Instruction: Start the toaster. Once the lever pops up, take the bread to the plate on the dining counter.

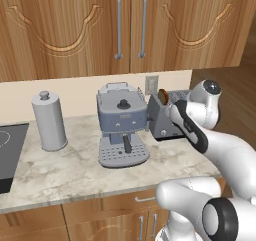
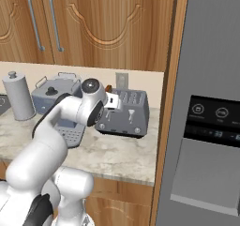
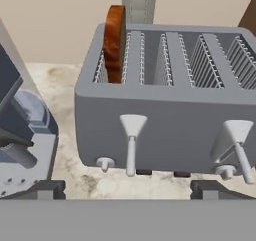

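- Two-finger dark gripper [image 3: 127, 189] at the near edge of the hand view, jaws spread wide with nothing between them, fingertips [image 3: 46, 189] low at either side and level with the base of the appliance ahead.
- Just beyond the gripper: small boxy dark-grey toaster [image 3: 165, 115] with four wire-lined slots on top, standing on the pale marbled stone desk [image 3: 65, 90].
- Two pale funnel-shaped levers on its front face, the left one [image 3: 132, 135] high on its track, the right one [image 3: 235, 137] likewise high; a small round knob [image 3: 104, 163] low beside each.
- Small brown bread slice with darker crust [image 3: 115, 42] upright in the leftmost slot, upper half rising clear above the toaster's top.
- White arm [image 2: 61, 122] reaching forward from the base, elbow bent, wrist turned level so the gripper faces the toaster's front.
- Seen from the left base view: toaster [image 1: 165, 120] partly hidden behind the wrist, bread [image 1: 163, 95] poking up at its left end.
- Blue-grey espresso machine [image 1: 122, 122] just beside the toaster's left end.
- Further left, well apart: grey cylindrical canister with a knob lid [image 1: 49, 120].
- Behind the toaster: pale wall outlet [image 3: 138, 4] on the beige backsplash.
- Above: wooden cabinet doors with silver handles [image 1: 118, 25].
- Far right: tall grey refrigerator with a dark control panel [image 2: 213, 122].
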